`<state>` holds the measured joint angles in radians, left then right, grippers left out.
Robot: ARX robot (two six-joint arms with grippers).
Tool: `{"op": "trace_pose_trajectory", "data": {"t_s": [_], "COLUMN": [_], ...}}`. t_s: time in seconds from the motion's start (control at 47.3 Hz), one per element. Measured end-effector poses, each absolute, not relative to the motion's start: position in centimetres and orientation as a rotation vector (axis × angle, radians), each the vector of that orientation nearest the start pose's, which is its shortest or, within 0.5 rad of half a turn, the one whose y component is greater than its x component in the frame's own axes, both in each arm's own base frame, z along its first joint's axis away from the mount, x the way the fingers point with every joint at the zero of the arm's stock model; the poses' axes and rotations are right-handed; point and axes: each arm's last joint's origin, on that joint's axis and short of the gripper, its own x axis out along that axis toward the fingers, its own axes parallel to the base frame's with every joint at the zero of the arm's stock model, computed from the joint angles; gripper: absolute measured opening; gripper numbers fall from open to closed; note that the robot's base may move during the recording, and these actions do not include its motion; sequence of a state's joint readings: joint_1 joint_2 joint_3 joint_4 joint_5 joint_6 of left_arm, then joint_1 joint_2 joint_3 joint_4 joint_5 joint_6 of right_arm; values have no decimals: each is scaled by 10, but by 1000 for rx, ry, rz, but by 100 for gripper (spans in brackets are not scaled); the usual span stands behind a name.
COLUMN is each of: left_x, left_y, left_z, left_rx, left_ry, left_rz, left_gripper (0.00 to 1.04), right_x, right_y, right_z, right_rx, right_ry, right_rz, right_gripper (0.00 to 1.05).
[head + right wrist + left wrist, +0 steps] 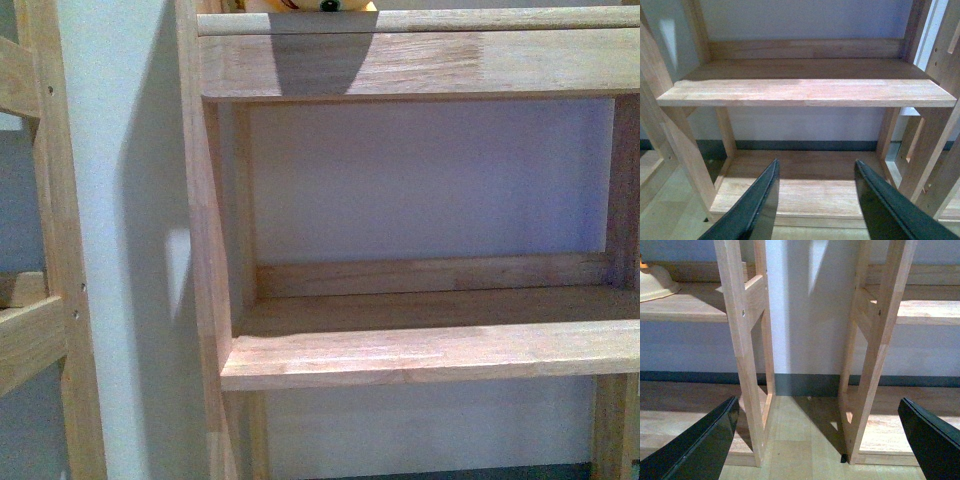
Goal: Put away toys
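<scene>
Orange-yellow plush toy (312,5) already up on top wooden shelf (420,62); both fingers spread, empty; next likely retreat or seek more toys

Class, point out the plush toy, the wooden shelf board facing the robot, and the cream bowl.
plush toy (318,5): front view, its orange-yellow bottom edge.
wooden shelf board (430,355): front view, front top surface.
cream bowl (655,284): left wrist view, outer side.

Only a sliver of the orange-yellow plush (312,5) shows in the front view, chopped off by the top edge, so its body and pose are anyone's guess. In the left wrist view a cream dish-like thing (655,282) is cut by the frame side; can't tell what it is.
</scene>
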<state>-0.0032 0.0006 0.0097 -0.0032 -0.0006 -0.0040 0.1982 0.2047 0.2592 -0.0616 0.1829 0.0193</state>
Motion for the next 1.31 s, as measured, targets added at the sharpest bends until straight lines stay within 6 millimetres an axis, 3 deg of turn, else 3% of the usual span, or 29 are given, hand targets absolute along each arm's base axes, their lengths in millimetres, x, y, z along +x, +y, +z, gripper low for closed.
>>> {"op": "trace_pose_trajectory", "data": {"t_s": [0.254, 1.077, 1.31], "left_x": [97, 97, 97], "left_y": [0, 0, 0], "left_z": [166, 166, 166], "left_rx": [-4, -4, -4], "left_ry": [-6, -6, -6], "left_rz": [-3, -3, -3], "left_gripper": [99, 99, 99], "right_x": [98, 98, 97], "right_y": [2, 0, 0], "right_z": [210, 167, 167], "right_rx": [7, 5, 5], "right_ry": [10, 3, -2], "right_rz": [10, 3, 3], "right_gripper": [3, 3, 3]}}
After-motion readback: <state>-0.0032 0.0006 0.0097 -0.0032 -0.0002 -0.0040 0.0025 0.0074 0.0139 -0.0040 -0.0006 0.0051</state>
